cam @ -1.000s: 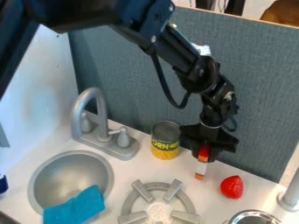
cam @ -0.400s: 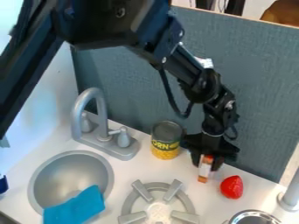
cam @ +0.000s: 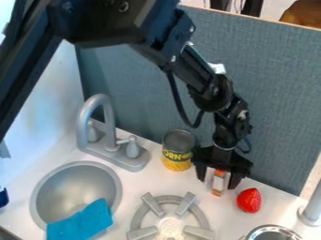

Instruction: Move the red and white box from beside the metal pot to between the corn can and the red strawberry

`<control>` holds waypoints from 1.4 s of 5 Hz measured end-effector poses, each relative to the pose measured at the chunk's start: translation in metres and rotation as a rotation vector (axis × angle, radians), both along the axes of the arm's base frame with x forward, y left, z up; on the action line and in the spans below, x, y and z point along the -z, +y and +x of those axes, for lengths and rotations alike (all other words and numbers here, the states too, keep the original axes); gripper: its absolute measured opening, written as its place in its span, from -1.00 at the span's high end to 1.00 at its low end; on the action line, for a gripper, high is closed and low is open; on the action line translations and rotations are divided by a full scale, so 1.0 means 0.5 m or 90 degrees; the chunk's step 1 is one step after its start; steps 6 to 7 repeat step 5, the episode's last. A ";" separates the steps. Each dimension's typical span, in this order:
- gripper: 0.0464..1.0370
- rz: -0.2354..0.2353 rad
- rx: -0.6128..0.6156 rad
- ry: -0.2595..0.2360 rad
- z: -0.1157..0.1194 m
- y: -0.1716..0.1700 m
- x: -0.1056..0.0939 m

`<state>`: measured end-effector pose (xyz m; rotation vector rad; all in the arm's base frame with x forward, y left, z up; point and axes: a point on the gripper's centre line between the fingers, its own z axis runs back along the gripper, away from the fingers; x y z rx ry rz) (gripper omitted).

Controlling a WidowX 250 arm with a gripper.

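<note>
The gripper [cam: 218, 180] hangs low over the counter near the grey back panel, its fingers spread on either side of a small upright white and orange item [cam: 217, 183]. Strips of lighter surface show between the item and the fingers. Just left of the gripper stands a corn can [cam: 178, 151]. A red strawberry-like toy [cam: 249, 200] lies on the counter to the right.
At the left are a round sink basin [cam: 70, 186] with a blue cloth [cam: 81, 222] over its edge and a grey faucet [cam: 106, 123]. A grey stove burner [cam: 171, 220] sits in front, and a metal bowl [cam: 272, 233] at the lower right.
The gripper went down slightly between the earlier frames, then went down a little further. Its fingers now stand wider apart around the white and orange item.
</note>
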<state>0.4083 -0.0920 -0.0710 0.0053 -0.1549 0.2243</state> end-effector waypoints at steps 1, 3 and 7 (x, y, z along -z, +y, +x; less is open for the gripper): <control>-0.93 -0.011 0.003 -0.010 -0.003 -0.004 -0.018; -0.93 -0.013 -0.021 -0.053 -0.010 0.005 -0.088; -0.93 -0.073 -0.021 -0.080 -0.040 0.028 -0.196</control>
